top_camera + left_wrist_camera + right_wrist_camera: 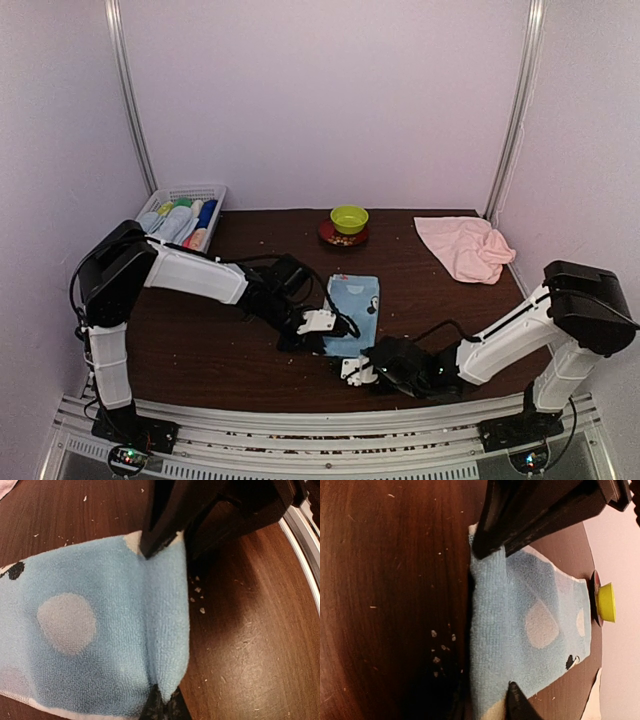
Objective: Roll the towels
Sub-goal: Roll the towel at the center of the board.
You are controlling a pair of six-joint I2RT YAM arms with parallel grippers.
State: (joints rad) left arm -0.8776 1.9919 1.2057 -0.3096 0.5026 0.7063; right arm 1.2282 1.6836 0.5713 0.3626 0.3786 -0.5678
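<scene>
At the front of the dark wooden desk (200,355), the right arm (500,345) reaches in low, its jaws set either side of the near edge of the blue towel (355,305). Whether they already pinch the cloth cannot be told. Just beyond, the left arm (200,272) comes in from the left, and its jaws are closed on the towel's near left part, the cloth ridged between them. The towel, pale blue with white spots, lies flat mid-desk. Farther back a green bowl (349,217) sits on a dark red saucer (330,237). The pink towel (462,245) lies crumpled at the far right corner, and a white basket (170,192) stands at the far left.
</scene>
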